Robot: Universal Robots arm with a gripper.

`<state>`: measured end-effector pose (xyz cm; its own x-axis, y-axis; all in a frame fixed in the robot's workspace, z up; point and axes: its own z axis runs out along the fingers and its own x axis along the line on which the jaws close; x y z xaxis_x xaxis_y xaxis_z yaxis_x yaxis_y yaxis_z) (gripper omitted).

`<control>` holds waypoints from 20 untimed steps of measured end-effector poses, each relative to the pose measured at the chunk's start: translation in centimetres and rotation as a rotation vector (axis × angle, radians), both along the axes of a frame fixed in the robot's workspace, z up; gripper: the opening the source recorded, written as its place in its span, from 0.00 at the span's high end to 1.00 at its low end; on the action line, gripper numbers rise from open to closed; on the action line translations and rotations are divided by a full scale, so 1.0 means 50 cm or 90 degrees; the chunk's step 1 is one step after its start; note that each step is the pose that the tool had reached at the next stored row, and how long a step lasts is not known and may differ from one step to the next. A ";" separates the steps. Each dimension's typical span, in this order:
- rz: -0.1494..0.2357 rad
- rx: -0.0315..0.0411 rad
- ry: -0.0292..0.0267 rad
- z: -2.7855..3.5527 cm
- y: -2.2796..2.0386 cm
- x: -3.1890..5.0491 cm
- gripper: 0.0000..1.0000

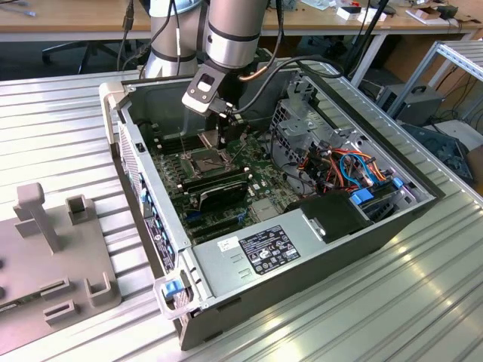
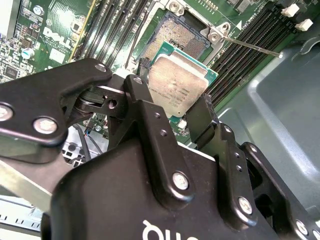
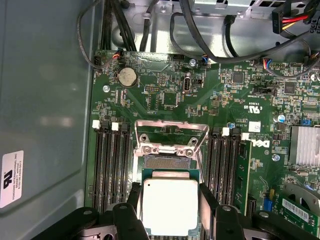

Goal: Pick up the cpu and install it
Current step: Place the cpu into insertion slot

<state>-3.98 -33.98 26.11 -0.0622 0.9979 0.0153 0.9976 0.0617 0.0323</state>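
Note:
My gripper (image 3: 170, 200) is shut on the cpu (image 3: 170, 206), a flat square chip with a dull silver top and a green rim, with one black finger (image 3: 134, 196) on each of two opposite edges. In the second wrist view the cpu (image 2: 177, 85) hangs level between the fingers (image 2: 142, 97), just above and partly over the open dark socket (image 2: 175, 37). The socket's metal frame (image 3: 172, 136) is swung up and open. In the exterior view the gripper (image 1: 224, 134) reaches down into the open computer case (image 1: 302, 249), over the socket (image 1: 205, 160) on the green motherboard (image 1: 226, 185).
Long black memory slots (image 3: 111, 165) flank the socket on both sides. A thin metal lever (image 2: 250, 47) sticks out beside the frame. Cables (image 3: 210, 35) and a drive cage (image 1: 302, 121) crowd the case's far side. A grey fixture (image 1: 53, 249) stands at the exterior view's left.

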 end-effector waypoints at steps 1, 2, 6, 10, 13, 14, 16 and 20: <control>0.000 0.0001 0.0000 -0.001 0.0001 0.000 0.45; 0.000 0.0001 0.0000 -0.003 0.0001 0.000 0.45; -0.002 -0.0010 0.0000 -0.015 0.0000 0.000 0.45; -0.025 -0.0013 0.0001 -0.018 -0.0001 0.000 0.45; -0.025 -0.0010 -0.0004 -0.019 0.0000 -0.001 0.45; -0.025 -0.0009 -0.0013 -0.020 0.0001 -0.001 0.45; -0.025 -0.0010 -0.0032 -0.023 0.0001 -0.003 0.45; -0.025 -0.0010 -0.0045 -0.033 0.0000 -0.005 0.45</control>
